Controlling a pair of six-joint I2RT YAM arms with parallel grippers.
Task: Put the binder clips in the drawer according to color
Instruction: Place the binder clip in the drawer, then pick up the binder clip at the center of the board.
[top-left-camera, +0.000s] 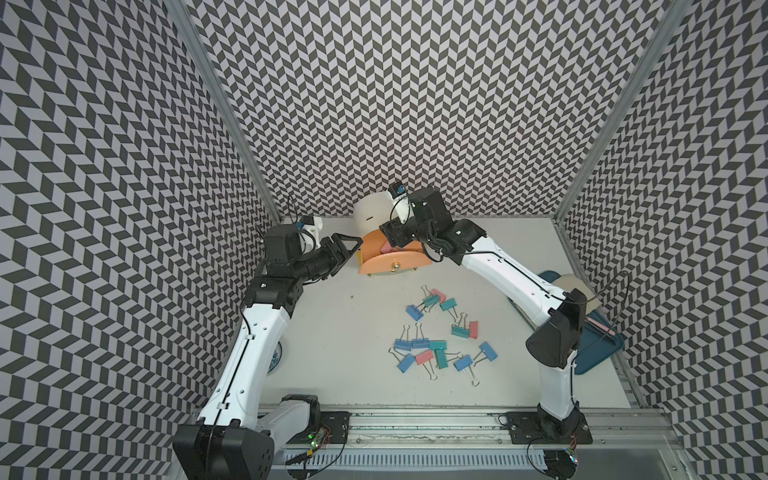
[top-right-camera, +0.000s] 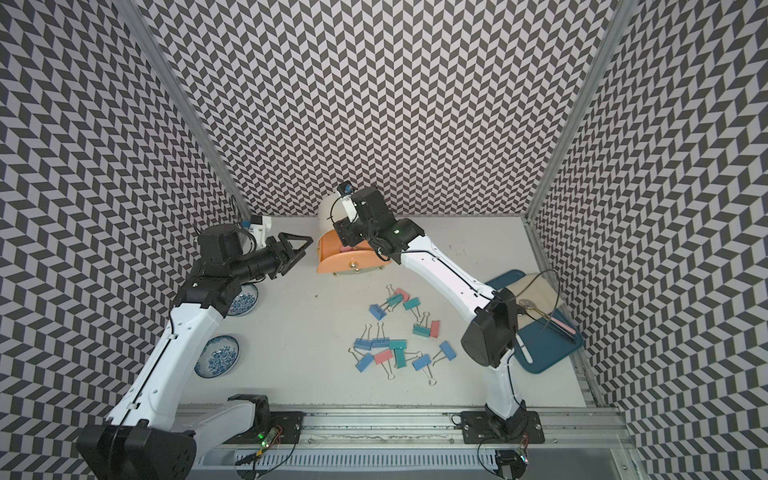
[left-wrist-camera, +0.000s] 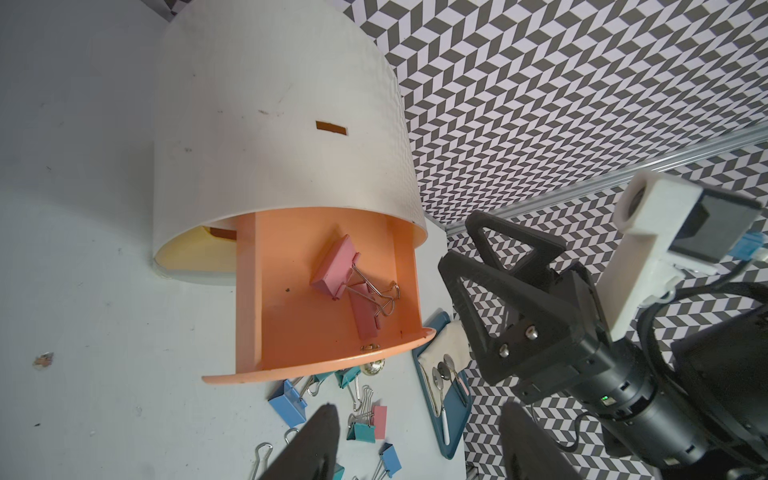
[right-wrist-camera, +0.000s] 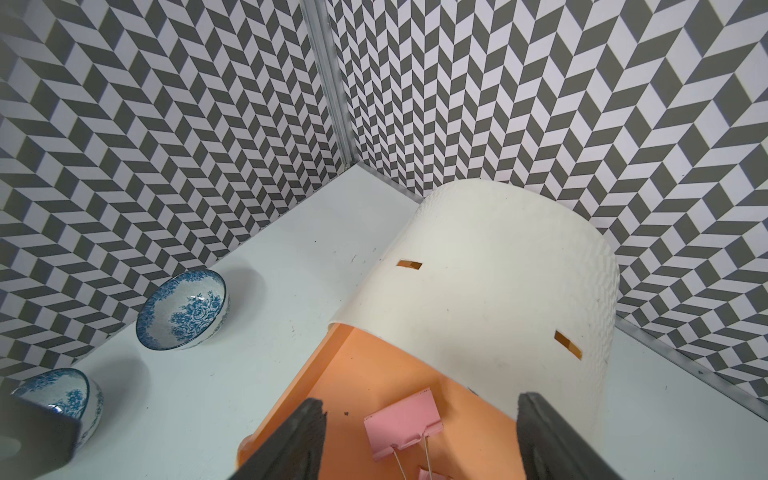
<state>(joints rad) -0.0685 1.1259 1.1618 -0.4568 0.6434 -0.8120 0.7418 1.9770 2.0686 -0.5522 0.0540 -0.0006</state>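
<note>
Sorting stage: two pink clips lie in the pulled-out peach drawer (left-wrist-camera: 291, 328) of the white cabinet (left-wrist-camera: 270, 124). The upper pink clip (left-wrist-camera: 334, 270) leans across the second pink clip (left-wrist-camera: 365, 318), and their wire handles are tangled.
Loose stock: the other binder clips (top-left-camera: 436, 347), blue, teal and pink, lie scattered on the tabletop (top-left-camera: 340, 328) in front of the drawer, with several overlapping.
Right pincer (right-wrist-camera: 419, 440): poised over the drawer with jaws spread wide and holding nothing. A pink clip lies beneath the gap, untouched.
Left pincer (top-left-camera: 348, 246): just beside the drawer's side, jaws apart and empty.
Handling: each clip looks light, stiff and springy. The smooth body could slip, and the wire loops pivot and snag neighbours.
Where to grip: probably across the flat faces of the body near the folded spine, not by the loops, which swing.
Risk: lifting one from the pile may drag along another whose handle is hooked through it.
Remaining: most of the work seems ahead, since the blue and teal clips all appear to wait on the tabletop.
</note>
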